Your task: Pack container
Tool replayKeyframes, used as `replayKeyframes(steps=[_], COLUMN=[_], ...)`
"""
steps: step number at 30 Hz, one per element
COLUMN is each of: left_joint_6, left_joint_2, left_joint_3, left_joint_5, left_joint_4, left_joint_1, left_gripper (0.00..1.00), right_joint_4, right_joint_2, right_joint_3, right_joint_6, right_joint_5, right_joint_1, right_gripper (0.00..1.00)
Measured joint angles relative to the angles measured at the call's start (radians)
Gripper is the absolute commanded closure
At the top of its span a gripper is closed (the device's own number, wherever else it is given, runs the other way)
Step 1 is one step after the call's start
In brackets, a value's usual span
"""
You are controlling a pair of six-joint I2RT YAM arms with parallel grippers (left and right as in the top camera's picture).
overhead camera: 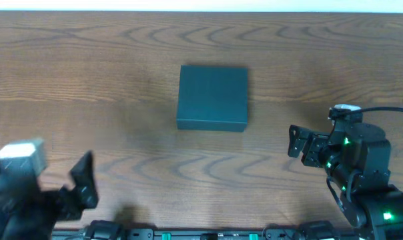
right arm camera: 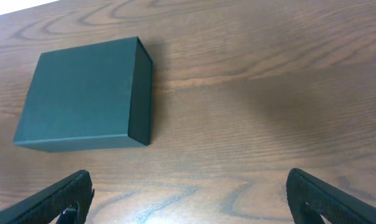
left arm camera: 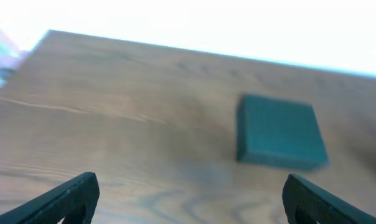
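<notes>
The container point(overhead camera: 212, 97) lies flat near the middle of the bench point(overhead camera: 88, 67), lid down, touching nothing and well apart from both arms. In my judgement it is a rigid, light, hollow box. Its faces are matte, so the pads should get fair friction, and its edges are crisp and should stand a firm pinch without crushing. The body looks too broad to be spanned whole by either tool. The better hold is therefore at one edge: a finger under the lid lip to raise it, with the other arm bracing a side wall so the box does not slide on the wood. No view shows the lid seam or the hinge side clearly, so I cannot tell which edge opens. The left tool point(left arm camera: 189, 198) is moving high over the near left of the bench and points towards the box, with its jaws spread wide and nothing between them. The right tool point(right arm camera: 189, 193) sits at the near right, angled leftward at the box's near corner, likewise fully spread and empty.
</notes>
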Motion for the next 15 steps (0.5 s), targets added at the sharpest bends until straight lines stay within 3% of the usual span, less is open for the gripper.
replayKeyframes(steps=[3,7,15], left_joint_6=[0.0,0.0,-0.001], left_joint_2=[-0.109,-0.283,-0.537], left_joint_3=[-0.109,-0.387,-0.914], left_joint_5=[-0.063,-0.107,-0.114], left_joint_4=[0.064,0.219,0.538], left_joint_1=[0.072,0.145,0.159], left_gripper=[0.05,0.05,0.05], right_joint_4=[-0.001,0.0,0.0], right_joint_2=[0.0,0.0,0.0], right_joint_3=[0.0,0.0,0.0], right_joint_6=[0.0,0.0,0.0], right_joint_5=[0.0,0.0,-0.003], right_joint_1=[0.0,0.0,0.0], right_gripper=[0.01,0.01,0.01])
